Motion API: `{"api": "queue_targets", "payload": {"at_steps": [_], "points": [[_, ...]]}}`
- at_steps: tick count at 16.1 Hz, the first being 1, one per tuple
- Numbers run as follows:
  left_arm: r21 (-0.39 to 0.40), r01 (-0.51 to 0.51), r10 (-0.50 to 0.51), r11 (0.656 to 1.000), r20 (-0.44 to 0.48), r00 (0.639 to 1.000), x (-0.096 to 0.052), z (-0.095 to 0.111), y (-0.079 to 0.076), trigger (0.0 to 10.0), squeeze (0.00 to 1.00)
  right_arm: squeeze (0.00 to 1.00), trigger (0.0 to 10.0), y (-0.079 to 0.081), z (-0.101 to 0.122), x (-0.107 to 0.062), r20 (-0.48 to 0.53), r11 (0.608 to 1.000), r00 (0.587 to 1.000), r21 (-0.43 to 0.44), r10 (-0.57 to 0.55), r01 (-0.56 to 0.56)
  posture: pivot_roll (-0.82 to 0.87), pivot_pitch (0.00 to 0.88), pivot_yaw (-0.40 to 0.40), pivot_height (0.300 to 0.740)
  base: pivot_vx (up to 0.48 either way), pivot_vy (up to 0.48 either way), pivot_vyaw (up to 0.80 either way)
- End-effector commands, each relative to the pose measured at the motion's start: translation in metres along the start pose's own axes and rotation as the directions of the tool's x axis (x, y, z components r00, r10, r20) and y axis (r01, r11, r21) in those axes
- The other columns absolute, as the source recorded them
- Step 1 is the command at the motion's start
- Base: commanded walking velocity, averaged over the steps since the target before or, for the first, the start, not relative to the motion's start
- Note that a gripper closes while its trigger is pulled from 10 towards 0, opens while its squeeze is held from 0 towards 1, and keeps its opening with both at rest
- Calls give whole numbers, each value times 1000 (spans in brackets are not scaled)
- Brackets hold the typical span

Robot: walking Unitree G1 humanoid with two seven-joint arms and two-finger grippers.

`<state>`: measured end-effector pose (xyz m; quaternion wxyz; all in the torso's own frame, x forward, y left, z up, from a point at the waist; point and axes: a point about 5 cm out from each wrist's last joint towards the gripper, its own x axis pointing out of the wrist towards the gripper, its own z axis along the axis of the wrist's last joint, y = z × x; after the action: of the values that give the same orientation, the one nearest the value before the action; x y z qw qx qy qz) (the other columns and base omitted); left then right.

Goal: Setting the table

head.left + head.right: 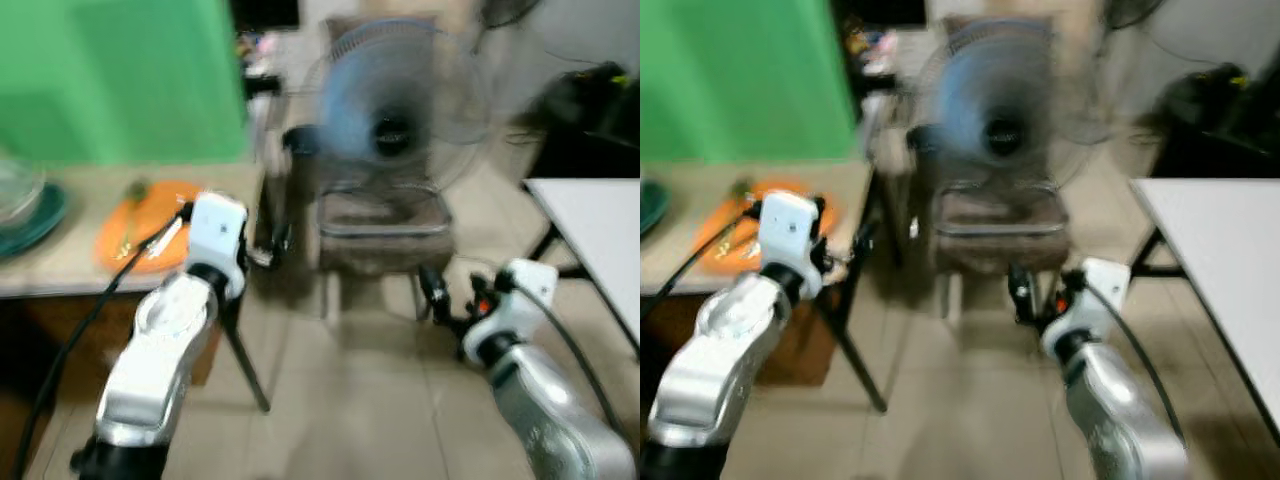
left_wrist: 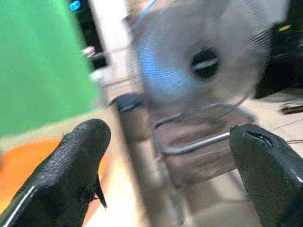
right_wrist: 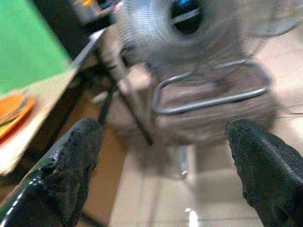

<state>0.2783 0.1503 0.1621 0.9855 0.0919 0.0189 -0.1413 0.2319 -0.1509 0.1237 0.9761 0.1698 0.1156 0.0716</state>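
Both silver arms sat closest to the lens. Left gripper [image 2: 165, 175] was raised by the near right corner of the beige tabletop [image 1: 60, 262]; right gripper [image 3: 163, 165] hung lower over the tiled floor [image 1: 370, 400], pointing at the worn brown chair w/ metal frame [image 1: 385, 235]. Wrist views showed both sets of black fingers spread wide w/ nothing btwn them, so released and unloaded.

Task item, as far as could be judged: flat orange plate [image 1: 140, 225] w/ what looked like cutlery on it, near the tabletop's right edge, just ahead of the left gripper. Teal plate w/ a clear glass bowl [image 1: 22, 200] sat at the far left edge. Blue-bladed round fan [image 1: 395, 105] stood in front of the chair's backrest; white table [image 1: 600, 235] off to the right, well apart.

Head views were blurred, prob. mid-walk or turn. Step in hand looked like approach. To do it well: stop and settle first, square up to the tabletop edge, then bring the left gripper in low and level at the plate rim, keeping the dangling cable clear of the cutlery.
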Motion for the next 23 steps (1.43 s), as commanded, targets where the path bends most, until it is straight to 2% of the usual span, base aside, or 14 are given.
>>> {"api": "queue_targets", "payload": {"at_steps": [1,4,5,6,8,9,11,13,15,18,23], "points": [[-4,10,-10,1000,9,1000,2,3,-2,10000,0,1000,10000,-3,5,0,15,1000,1000,-10,-3,3,49,0,16,740,0,341,800],[-8,-6,6,1000,23,1000,4,6,0,10000,0,1000,10000,-3,6,4,6,998,1000,-58,-10,10,52,0,14,740,0,112,267],[11,-23,23,1000,11,1000,4,6,3,10000,0,224,10000,-5,7,6,-1,996,1000,-87,-19,18,52,0,14,740,0,0,0],[20,-31,31,999,7,1000,5,5,4,10000,0,0,10000,-6,8,7,-3,995,1000,-101,-22,22,53,0,14,740,0,0,0],[16,-22,22,1000,36,999,5,8,4,10000,0,0,10000,-8,14,10,24,969,999,-244,-39,43,53,0,14,740,0,0,0],[18,-22,21,1000,40,999,6,9,5,10000,0,0,10000,-6,13,11,16,950,1000,-313,-4,9,54,0,13,740,0,0,0],[18,-21,20,1000,42,999,6,10,5,10000,0,0,10000,-1,13,7,21,987,998,-149,62,-58,58,0,10,740,266,0,0],[18,-16,15,1000,43,999,5,10,5,10000,0,0,10000,2,12,8,2,979,997,-189,83,-81,64,0,9,740,277,0,0],[21,-10,9,1000,42,999,5,11,5,10000,0,0,10000,5,11,10,0,971,994,-213,108,-106,73,0,5,740,276,0,800],[26,-10,9,1000,38,999,3,10,5,10000,0,0,10000,2,9,14,-1,976,995,-195,97,-95,93,0,-14,740,277,0,800],[41,-19,18,999,35,999,-2,9,8,10000,0,0,10000,0,9,23,14,988,997,-139,76,-73,124,0,-36,740,276,0,0]]}}
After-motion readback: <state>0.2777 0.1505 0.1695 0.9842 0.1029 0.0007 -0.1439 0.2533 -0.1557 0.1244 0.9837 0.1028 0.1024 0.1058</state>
